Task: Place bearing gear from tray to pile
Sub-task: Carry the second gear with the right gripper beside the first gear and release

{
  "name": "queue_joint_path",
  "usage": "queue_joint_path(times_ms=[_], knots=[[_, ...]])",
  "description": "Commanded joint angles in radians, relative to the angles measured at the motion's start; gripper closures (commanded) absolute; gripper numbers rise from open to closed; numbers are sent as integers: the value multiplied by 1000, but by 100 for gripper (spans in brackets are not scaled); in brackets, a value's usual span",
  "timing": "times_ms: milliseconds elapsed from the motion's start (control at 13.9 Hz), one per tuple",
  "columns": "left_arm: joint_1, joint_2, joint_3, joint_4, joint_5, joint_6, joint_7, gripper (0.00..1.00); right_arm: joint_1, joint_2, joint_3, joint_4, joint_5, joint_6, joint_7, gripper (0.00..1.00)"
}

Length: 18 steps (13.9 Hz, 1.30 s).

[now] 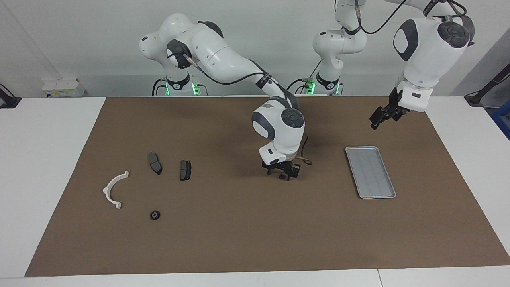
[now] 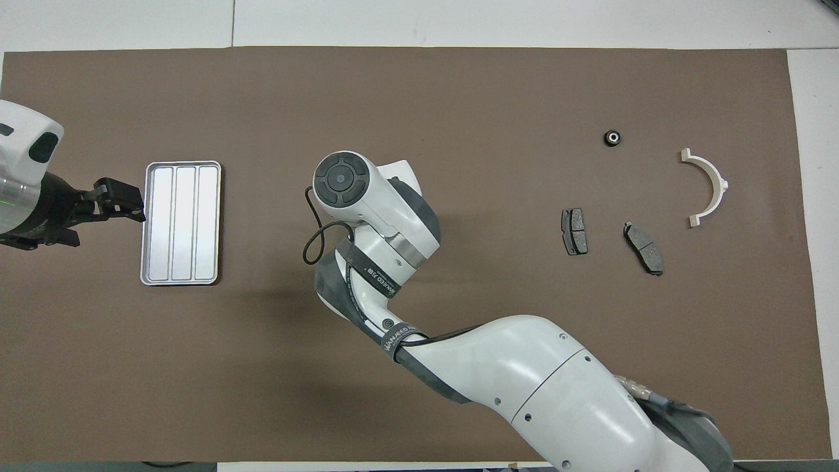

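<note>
Black bearing gear (image 1: 282, 175), small, rigid, likely light, mid-worktop: grip across rim. Right gripper (image 1: 282, 174) fingers straddle it, partly closed, grip unconfirmed. Left gripper (image 1: 378, 118) fingers open, waiting near tray (image 1: 370, 172).

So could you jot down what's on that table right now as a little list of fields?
tray: silver, holds nothing, at the left arm's end
small black gear: on the mat mid-table, between the right pincer's fingers
right pincer: down at the mat around that gear
left pincer: open, up in the air near the tray, waiting
pile: white half-ring, two dark pads, another black gear
</note>
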Motion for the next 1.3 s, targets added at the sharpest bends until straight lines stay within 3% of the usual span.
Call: queue_joint_path(times_ms=[0,361,649,937,1226], knots=[[2,-24,1,-21,-14,10,7,0,-5,19,6,22,-25,-1,26,50],[2,-25,1,-21,-14,10,7,0,-5,19,6,15,-17,35,27,100],[2,-25,1,-21,-14,10,7,0,-29,7,1,30,-40,-42,-17,100],[2,-25,1,-21,-14,10,7,0,-169,-108,14,59,-26,-249,-360,100],[2,-25,1,-21,-14,11,7,0,-333,-162,14,42,-20,-248,-693,100]])
